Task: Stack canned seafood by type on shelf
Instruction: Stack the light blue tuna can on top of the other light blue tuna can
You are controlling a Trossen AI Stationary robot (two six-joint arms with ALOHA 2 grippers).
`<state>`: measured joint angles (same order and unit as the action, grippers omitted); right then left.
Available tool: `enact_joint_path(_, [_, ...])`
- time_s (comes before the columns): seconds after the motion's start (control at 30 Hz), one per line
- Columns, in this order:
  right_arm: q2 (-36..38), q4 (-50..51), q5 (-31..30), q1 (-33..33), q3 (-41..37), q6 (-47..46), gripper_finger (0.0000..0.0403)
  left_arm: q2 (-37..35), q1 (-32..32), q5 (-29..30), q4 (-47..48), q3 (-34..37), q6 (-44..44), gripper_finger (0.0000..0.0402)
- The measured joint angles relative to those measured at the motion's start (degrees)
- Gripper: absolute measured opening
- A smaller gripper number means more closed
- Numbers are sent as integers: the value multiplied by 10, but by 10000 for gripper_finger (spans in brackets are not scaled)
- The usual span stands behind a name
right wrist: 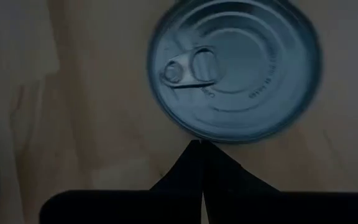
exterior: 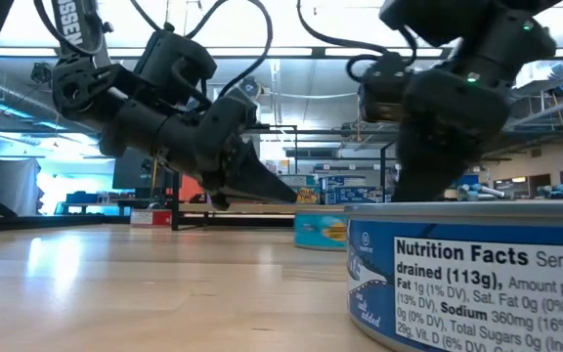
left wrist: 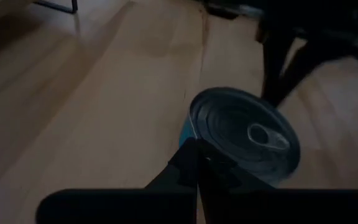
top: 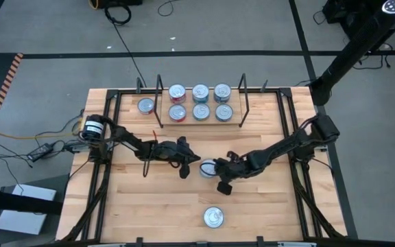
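On my overhead feed the light wooden bench with its black frame point(top: 136, 206) fills the middle. Far left on the back part sits one lone flat round tin with a silver lid point(top: 146, 106), just outside the narrow light-wood shelf with upright black wire end frames point(top: 201, 123). On that shelf I count six silver-lidded tins in two rows of three: the left pair show red sides point(top: 177, 91), the other four blue point(top: 222, 112).

My left pincer point(top: 194, 160) reaches in from the left edge toward the middle of the bench, its fingers pressed together and holding nothing. Its tip sits at the rim of a flat round blue-sided tin with a pull-tab lid point(top: 208, 168); in the left wrist feed the closed fingers point(left wrist: 194, 165) meet that tin's near edge point(left wrist: 244, 134).

My right pincer point(top: 219, 171) comes in from the right, also pinched shut and empty, just beside the same tin on its other side. In the right wrist feed the joined fingertips point(right wrist: 201, 162) point at the lid's rim point(right wrist: 235, 68).

Nearer the front edge, well apart from both arms, another silver-lidded tin with a blue label point(top: 213, 217) lies alone; it looms in the low feed point(exterior: 472, 279).
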<state>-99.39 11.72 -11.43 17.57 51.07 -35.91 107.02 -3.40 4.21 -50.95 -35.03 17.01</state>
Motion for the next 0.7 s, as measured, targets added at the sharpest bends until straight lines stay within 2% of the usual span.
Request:
enact_joint_path(0.1, [-27,-5,1,-6,27,1,7,0,0,9,1,0,-1,5])
enact_joint_path(0.3, [-57,-6,2,-9,82,18,7,0,0,86,38,0,11,5])
enact_joint_path(0.7, [-61,3,-5,-9,89,47,8,3,0,78,42,0,-16,5])
